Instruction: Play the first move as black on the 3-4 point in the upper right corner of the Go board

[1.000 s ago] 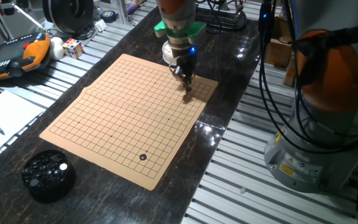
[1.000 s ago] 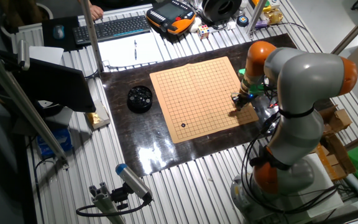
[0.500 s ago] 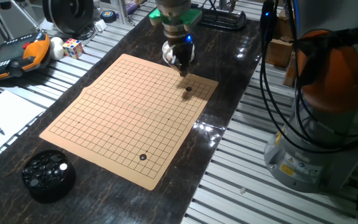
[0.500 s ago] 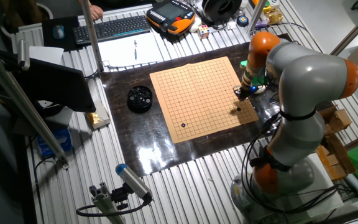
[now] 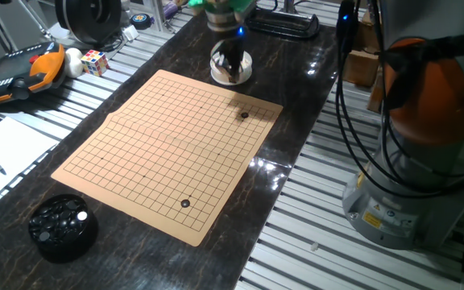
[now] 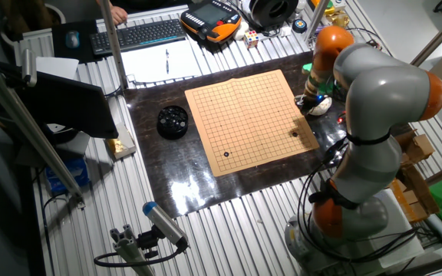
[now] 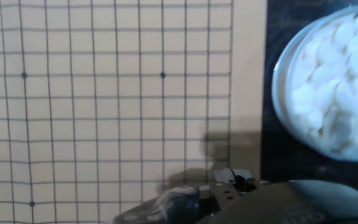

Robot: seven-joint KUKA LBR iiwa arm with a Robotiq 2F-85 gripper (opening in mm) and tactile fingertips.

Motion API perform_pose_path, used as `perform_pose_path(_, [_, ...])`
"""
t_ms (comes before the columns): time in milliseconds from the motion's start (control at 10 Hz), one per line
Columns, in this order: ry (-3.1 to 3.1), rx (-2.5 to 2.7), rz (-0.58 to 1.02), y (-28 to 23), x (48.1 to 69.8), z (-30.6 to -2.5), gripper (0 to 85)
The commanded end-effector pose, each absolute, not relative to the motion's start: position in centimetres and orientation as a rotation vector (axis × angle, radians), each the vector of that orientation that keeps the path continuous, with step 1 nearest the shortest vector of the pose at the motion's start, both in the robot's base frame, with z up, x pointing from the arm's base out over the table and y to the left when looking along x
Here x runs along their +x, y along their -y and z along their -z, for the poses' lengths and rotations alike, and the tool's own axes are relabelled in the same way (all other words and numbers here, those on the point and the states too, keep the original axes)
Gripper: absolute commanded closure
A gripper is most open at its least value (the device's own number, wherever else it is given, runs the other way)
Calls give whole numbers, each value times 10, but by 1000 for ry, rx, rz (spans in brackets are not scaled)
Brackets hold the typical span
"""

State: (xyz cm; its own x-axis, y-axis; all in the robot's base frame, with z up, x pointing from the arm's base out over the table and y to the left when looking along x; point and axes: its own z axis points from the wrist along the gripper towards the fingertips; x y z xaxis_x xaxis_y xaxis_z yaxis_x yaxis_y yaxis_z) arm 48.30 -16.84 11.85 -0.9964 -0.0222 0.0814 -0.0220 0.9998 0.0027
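Observation:
A black stone lies on a grid crossing of the Go board, a few lines in from its far right corner; the exact lines are too small to count. The same stone shows on the board in the other fixed view. My gripper hangs past the board's far edge, over a bowl of white stones, apart from the black stone and holding nothing. The hand view shows board grid and the white stones, but not the black stone.
A second black stone sits near the board's front edge. A black bowl of stones stands at the front left. A teach pendant, a Rubik's cube and papers lie left of the board.
The gripper left the black stone on the board, rose, and moved back past the far edge to above the white-stone bowl. The stone has stayed where it was set.

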Motion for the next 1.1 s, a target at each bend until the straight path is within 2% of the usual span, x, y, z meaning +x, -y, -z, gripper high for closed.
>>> perform_pose_path(0, [3059, 37, 15, 171, 486, -118, 843])
perform_pose_path(1000, [3076, 41, -6, 168, 486, -118, 843])
